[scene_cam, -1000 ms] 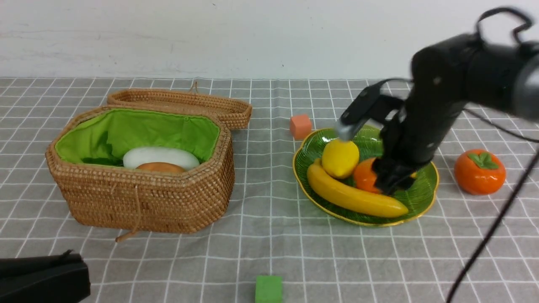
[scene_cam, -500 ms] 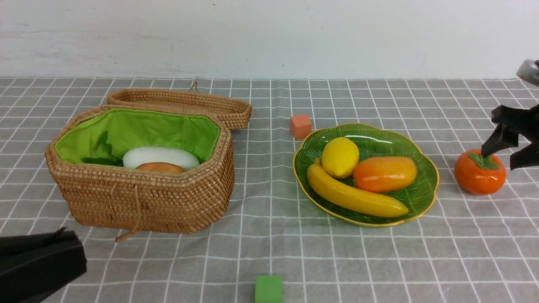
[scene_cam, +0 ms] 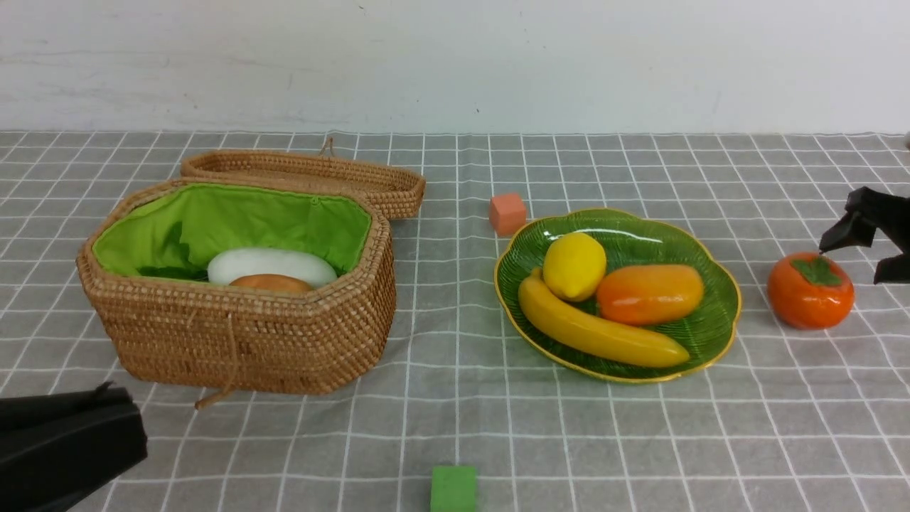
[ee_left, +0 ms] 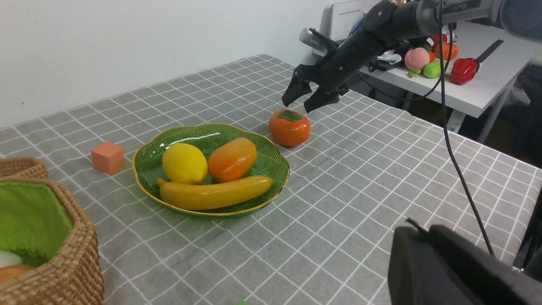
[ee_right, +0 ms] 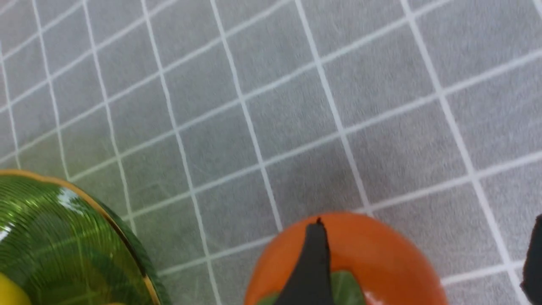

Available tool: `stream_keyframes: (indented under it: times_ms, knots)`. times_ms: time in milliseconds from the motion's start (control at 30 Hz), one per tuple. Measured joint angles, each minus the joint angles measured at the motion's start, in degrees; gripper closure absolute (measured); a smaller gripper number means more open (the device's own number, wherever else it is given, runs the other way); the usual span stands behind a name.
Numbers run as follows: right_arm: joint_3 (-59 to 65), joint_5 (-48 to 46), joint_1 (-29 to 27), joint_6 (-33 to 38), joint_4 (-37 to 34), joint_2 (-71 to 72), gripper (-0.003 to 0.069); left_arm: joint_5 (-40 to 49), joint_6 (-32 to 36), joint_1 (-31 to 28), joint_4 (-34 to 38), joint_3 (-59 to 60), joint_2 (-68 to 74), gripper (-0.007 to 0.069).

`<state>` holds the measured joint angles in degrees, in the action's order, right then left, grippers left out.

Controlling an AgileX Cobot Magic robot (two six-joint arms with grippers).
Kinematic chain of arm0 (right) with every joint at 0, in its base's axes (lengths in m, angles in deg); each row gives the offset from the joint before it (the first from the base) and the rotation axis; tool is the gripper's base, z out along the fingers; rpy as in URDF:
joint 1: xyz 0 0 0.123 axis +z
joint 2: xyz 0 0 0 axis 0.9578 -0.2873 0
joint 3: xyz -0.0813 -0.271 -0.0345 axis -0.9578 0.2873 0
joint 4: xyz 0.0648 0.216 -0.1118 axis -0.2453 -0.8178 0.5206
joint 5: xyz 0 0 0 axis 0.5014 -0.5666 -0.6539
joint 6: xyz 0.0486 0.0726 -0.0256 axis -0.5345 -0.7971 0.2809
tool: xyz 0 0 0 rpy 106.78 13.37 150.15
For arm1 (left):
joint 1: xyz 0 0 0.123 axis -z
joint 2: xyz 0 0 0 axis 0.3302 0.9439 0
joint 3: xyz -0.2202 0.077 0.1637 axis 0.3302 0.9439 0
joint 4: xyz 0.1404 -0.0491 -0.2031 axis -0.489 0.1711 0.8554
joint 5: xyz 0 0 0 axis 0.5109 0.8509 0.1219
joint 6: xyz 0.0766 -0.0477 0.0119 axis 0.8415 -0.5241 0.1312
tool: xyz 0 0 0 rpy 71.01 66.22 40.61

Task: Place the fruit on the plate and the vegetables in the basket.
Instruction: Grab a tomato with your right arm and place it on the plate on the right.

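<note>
On the green plate (scene_cam: 711, 334) lie a lemon (scene_cam: 574, 265), a banana (scene_cam: 597, 331) and a mango (scene_cam: 650, 293). The persimmon (scene_cam: 810, 291) stands on the cloth to the right of the plate. My right gripper (scene_cam: 853, 263) hovers open just above it, one finger over its leafy cap, holding nothing. The wrist view shows the persimmon (ee_right: 372, 254) under that finger. In the basket (scene_cam: 242, 334) lie a white radish (scene_cam: 270, 264) and a brown potato (scene_cam: 270, 283). My left gripper (scene_cam: 117, 427) rests shut at the near left corner, with nothing in it.
An orange cube (scene_cam: 507, 213) sits behind the plate's left edge. A green cube (scene_cam: 453, 488) lies near the front edge. The wicker lid (scene_cam: 306, 178) lies open behind the basket. A side table (ee_left: 457, 80) with other toys stands beyond the right edge.
My right arm left the mango on the plate and swung right to hover over the persimmon, its jaws spreading wider. The left arm has barely moved.
</note>
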<state>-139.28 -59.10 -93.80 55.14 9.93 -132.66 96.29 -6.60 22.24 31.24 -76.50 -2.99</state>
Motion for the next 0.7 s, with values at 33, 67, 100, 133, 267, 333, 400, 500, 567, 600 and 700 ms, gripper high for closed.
stream_keyframes:
  times_ms: [33, 67, 100, 133, 267, 333, 400, 500, 567, 600, 700]
  knots:
    - [0.00, -0.01, 0.00, 0.07, -0.08, -0.08, 0.0048, 0.00, 0.00, 0.00, 0.00, 0.00, 0.00, 0.0599]
    - [-0.06, -0.01, 0.00, 0.13, -0.24, -0.30, 0.0050, 0.00, 0.00, 0.00, 0.00, 0.00, 0.00, 0.0599]
    - [-0.07, 0.06, 0.00, 0.18, -0.24, -0.52, 0.0052, -0.06, 0.00, 0.00, 0.00, 0.00, 0.00, 0.0599]
    - [-0.07, -0.23, 0.00, 0.18, -0.24, -1.13, 0.0055, -0.05, 0.00, 0.00, 0.00, 0.00, 0.00, 0.0599]
    - [-0.19, -0.90, 0.24, 0.18, -1.50, -1.94, 0.0057, -0.99, 0.00, 0.00, 0.00, 0.00, 0.00, 0.0599]
    - [-0.31, -0.65, 1.00, 0.69, -1.95, -2.41, 0.0060, -1.55, 0.00, 0.00, 0.00, 0.00, 0.00, 0.0599]
    - [-0.53, -0.55, 1.69, 1.16, -2.34, -3.06, 0.0062, -1.55, 0.00, 0.00, 0.00, 0.00, 0.00, 0.0599]
    - [-0.56, -2.11, 3.60, 1.61, -1.77, -5.15, 0.0065, -1.73, 0.00, 0.00, 0.00, 0.00, 0.00, 0.0599]
    - [-0.65, -2.30, 4.60, 1.81, -1.62, -5.33, 0.0066, -1.73, 0.00, 0.00, 0.00, 0.00, 0.00, 0.0599]
    - [-0.65, -2.36, 5.05, 1.87, -1.52, -5.39, 0.0066, -1.75, 0.00, 0.00, 0.00, 0.00, 0.00, 0.0599]
    - [-1.08, -2.92, 5.38, 1.87, -1.47, -5.44, 0.0067, -1.75, 0.00, 0.00, 0.00, 0.00, 0.00, 0.0599]
